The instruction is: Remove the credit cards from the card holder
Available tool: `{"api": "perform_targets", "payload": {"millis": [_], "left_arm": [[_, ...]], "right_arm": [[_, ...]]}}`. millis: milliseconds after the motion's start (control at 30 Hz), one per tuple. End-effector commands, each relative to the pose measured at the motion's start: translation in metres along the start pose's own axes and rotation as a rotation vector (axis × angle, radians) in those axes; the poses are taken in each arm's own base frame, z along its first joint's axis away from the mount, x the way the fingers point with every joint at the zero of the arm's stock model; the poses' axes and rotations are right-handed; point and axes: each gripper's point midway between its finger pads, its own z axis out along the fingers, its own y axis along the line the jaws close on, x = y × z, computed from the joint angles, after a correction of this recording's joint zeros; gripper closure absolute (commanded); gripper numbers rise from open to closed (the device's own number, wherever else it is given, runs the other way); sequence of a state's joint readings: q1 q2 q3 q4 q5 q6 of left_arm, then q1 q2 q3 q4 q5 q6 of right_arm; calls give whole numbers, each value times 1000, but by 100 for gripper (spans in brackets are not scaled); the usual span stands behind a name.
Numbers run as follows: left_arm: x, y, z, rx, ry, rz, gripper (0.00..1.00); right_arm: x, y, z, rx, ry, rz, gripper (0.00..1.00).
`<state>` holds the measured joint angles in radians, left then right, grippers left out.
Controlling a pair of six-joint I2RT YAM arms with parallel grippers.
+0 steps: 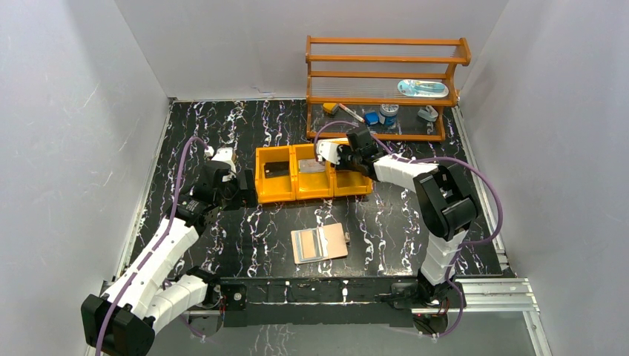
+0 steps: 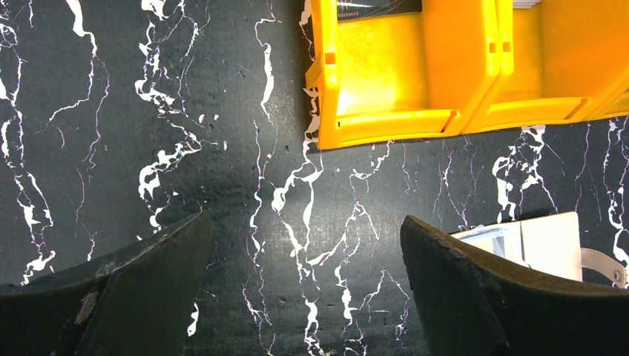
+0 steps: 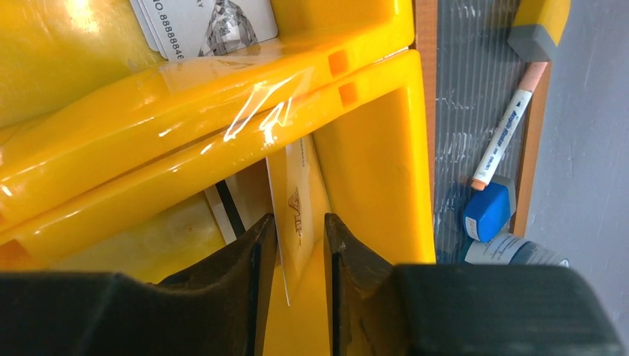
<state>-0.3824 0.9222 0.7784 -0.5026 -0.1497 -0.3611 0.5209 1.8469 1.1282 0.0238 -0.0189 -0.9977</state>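
The card holder (image 1: 319,243) lies unfolded on the black marble table, in front of the orange tray (image 1: 297,194); its pale corner (image 2: 549,236) shows in the left wrist view. My right gripper (image 1: 331,153) (image 3: 299,219) hangs over the tray's right compartment. Its jaws are parted around an upright tan credit card (image 3: 297,196), which leans on the left finger with a gap to the right one. Another card with a black stripe (image 3: 231,206) lies below. A grey card (image 3: 208,26) rests in the middle compartment and a dark card (image 1: 277,170) in the left. My left gripper (image 1: 236,194) (image 2: 304,219) is open and holds nothing.
A wooden shelf (image 1: 386,74) stands behind the tray, holding a marker (image 3: 504,137), a blue eraser (image 3: 489,211) and small items. The tray's left front corner (image 2: 326,137) is just beyond my left fingers. White walls close in on three sides.
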Motion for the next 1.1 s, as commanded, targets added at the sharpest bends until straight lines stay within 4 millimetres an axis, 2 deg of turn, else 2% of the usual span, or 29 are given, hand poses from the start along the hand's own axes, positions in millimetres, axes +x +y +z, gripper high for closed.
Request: {"api": "perform_targets", "payload": {"millis": [0,533,633,800,900,1000,1067], "left_arm": [[-1,1,0,2,-6,9,2],[2,-2,3,17,13,18,2],[2,-2,3,16,15,18,2],[2,-1,4,11,15,18,2],[2,-2,3,13,14,18,2],[2,-1,4,8,14,18,2],[2,-1,4,9,17,18,2]], "right_arm": [[-16,-19,-21,57,-53,16,60],[-18,-13,-28,36,-59,115,58],[-26,-26,-40,86,-80,167,58],[-47,-41,-63,163,-169,437,59],[-59,-46,-75,172,-186,775,60],[-51,-33,-76,157,-69,1095,64],[-43,-19,-75,145,36,1236,68]]}}
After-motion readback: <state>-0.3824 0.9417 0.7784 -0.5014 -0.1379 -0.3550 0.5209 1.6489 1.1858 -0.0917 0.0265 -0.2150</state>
